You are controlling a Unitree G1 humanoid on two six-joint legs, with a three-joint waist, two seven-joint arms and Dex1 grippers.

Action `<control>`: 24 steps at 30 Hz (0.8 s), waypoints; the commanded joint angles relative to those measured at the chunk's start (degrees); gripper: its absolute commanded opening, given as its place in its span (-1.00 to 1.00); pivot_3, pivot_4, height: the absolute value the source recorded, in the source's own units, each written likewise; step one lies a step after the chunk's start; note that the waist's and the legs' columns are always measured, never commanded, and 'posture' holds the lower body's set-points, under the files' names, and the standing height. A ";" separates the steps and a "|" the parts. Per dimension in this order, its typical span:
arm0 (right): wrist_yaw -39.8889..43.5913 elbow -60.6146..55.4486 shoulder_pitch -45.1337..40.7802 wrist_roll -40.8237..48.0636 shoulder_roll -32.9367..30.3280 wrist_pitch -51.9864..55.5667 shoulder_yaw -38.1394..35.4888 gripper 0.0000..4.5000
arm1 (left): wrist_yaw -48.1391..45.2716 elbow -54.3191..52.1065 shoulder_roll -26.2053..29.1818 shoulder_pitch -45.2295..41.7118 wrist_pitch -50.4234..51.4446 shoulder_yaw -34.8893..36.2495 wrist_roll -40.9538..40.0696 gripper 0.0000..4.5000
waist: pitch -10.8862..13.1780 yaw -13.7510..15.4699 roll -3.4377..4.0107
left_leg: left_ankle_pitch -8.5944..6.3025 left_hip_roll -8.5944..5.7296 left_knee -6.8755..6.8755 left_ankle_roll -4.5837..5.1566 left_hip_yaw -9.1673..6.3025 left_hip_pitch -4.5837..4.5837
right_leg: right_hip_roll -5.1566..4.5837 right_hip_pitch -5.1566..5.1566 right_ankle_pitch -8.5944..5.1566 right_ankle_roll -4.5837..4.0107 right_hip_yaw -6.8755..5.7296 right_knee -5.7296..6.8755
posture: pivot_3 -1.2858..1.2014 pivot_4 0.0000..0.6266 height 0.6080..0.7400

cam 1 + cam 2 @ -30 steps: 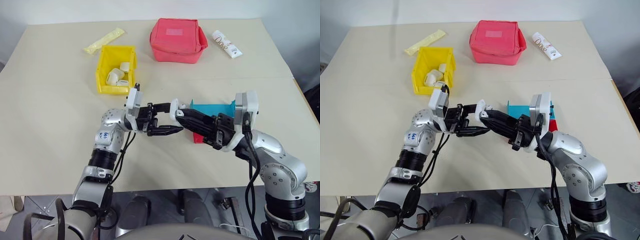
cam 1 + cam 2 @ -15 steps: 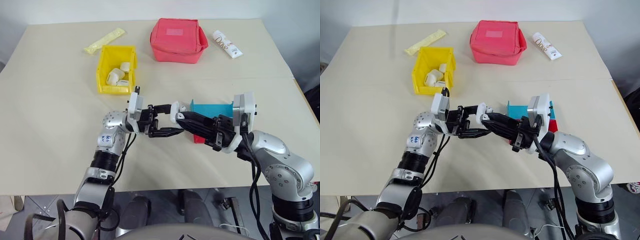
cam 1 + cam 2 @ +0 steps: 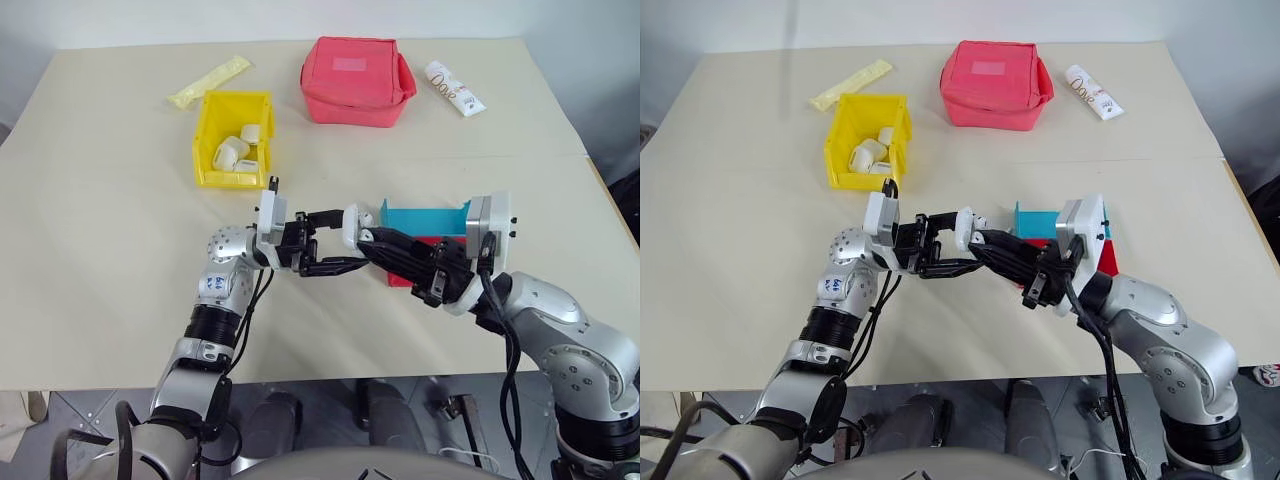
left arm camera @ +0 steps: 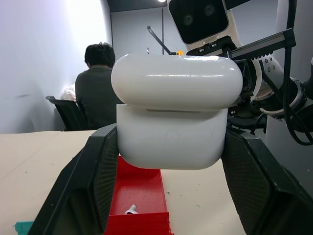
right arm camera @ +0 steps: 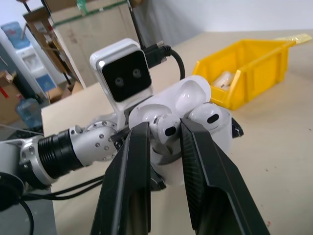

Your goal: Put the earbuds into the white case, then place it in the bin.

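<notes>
On the wide beige table (image 3: 100, 250), the yellow bin (image 3: 232, 137) stands toward the far left side, with some small white things inside. Beside it on the right is a red pouch (image 3: 357, 80), and a white tube (image 3: 454, 87) lies farther right. Near the middle, a teal tray (image 3: 425, 218) and a red tray (image 4: 142, 188) sit close together behind the right arm; one tiny white earbud (image 4: 130, 211) lies in the red tray.

Above the table centre the two grippers meet. The left gripper (image 3: 335, 242) has its jaws clamped on the white case (image 4: 173, 112), one finger on each side of it, lid open. The right gripper (image 5: 164, 129) has its jaws narrowly apart, pinching an earbud (image 5: 166, 128) at the open case. Another earbud (image 5: 209, 116) already sits in the case.
</notes>
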 commanded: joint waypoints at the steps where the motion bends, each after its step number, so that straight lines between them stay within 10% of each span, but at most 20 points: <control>1: -0.08 1.27 2.32 -2.05 -2.79 4.07 2.43 -0.78 | 2.19 -2.29 -0.28 -2.57 -2.27 4.62 -3.54 0.23 | 0.00 -0.01 0.00 | 0.00 0.00 0.00 0.00 0.00 0.00 | 0.00 0.01 0.00 0.00 0.00 0.00 | 0.03 -0.52 1.00; 15: 0.88 2.00 -3.47 -3.63 -5.12 4.41 5.77 -0.78 | 0.77 -2.56 0.32 -1.69 -1.78 3.18 -2.80 0.23 | 0.00 0.09 -0.01 | 0.00 0.00 0.01 0.01 -0.01 0.00 | -0.01 0.03 0.00 0.00 -0.02 -0.02 | 0.03 -0.52 1.00; 22: 0.91 1.32 -4.42 -4.35 -4.89 3.76 5.19 0.25 | 0.65 -2.20 0.66 -1.52 -1.68 3.00 -1.89 0.23 | 0.00 0.21 -0.05 | 0.00 0.03 0.03 0.01 -0.06 0.00 | 0.00 0.06 0.00 0.00 -0.05 -0.03 | 0.03 -0.52 1.00; 24: 0.85 0.78 -4.92 -3.87 -4.56 3.90 4.49 0.25 | 0.68 -2.21 0.76 -1.41 -1.49 2.92 -1.59 0.23 | 0.00 0.14 -0.04 | 0.00 -0.04 0.06 0.04 -0.05 -0.01 | -0.05 0.07 0.01 0.01 -0.02 -0.03 | 0.03 -0.52 1.00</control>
